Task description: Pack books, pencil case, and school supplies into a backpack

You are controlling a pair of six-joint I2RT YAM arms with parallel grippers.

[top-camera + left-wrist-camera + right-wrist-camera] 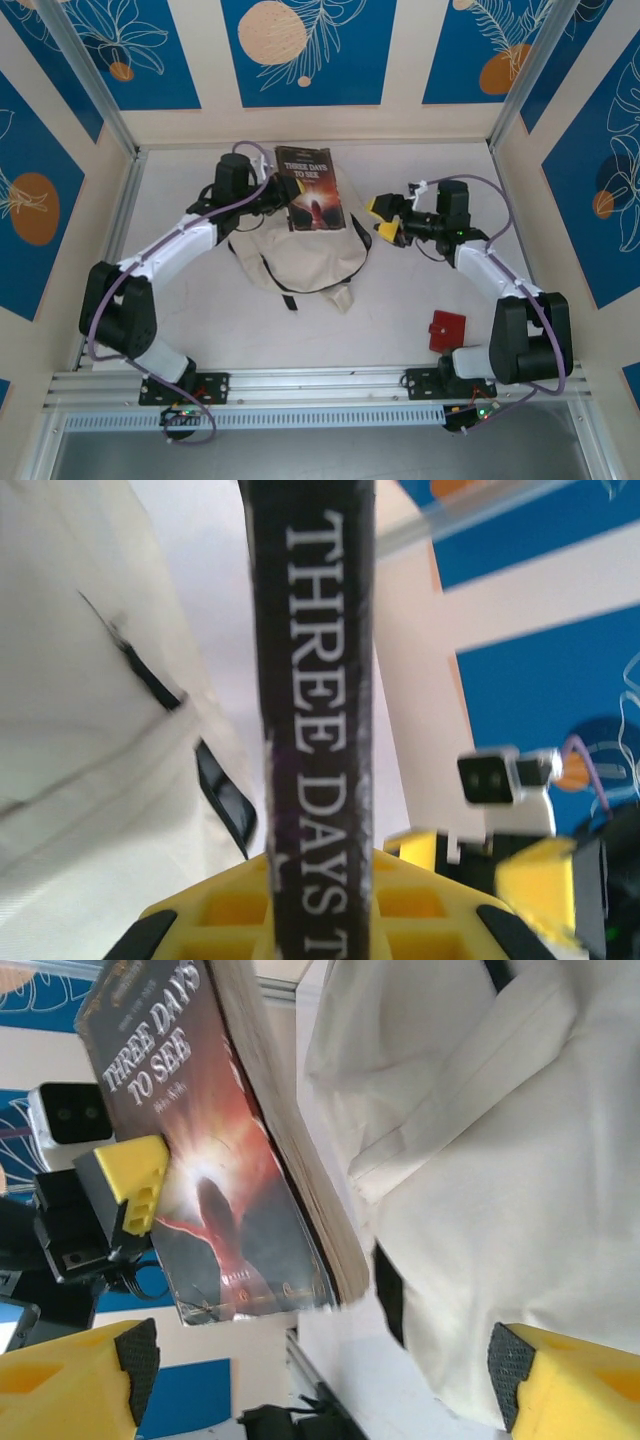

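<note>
A black-covered book [309,188] titled "Three Days to See" is held up over the far edge of the cream backpack [300,255], which lies flat mid-table. My left gripper [284,192] is shut on the book's left side. In the left wrist view the black spine [315,730] runs up between the yellow fingers [230,910], with the backpack [80,730] to the left. My right gripper [384,220] stands open just right of the book, holding nothing. In the right wrist view the book's cover [220,1190] and the backpack [500,1160] lie beyond that open gripper [320,1370].
A small red flat item [446,331] lies on the table near the right arm's base. Metal frame rails [120,200] and patterned walls close in the table on three sides. Dark backpack straps [285,290] trail toward the near edge.
</note>
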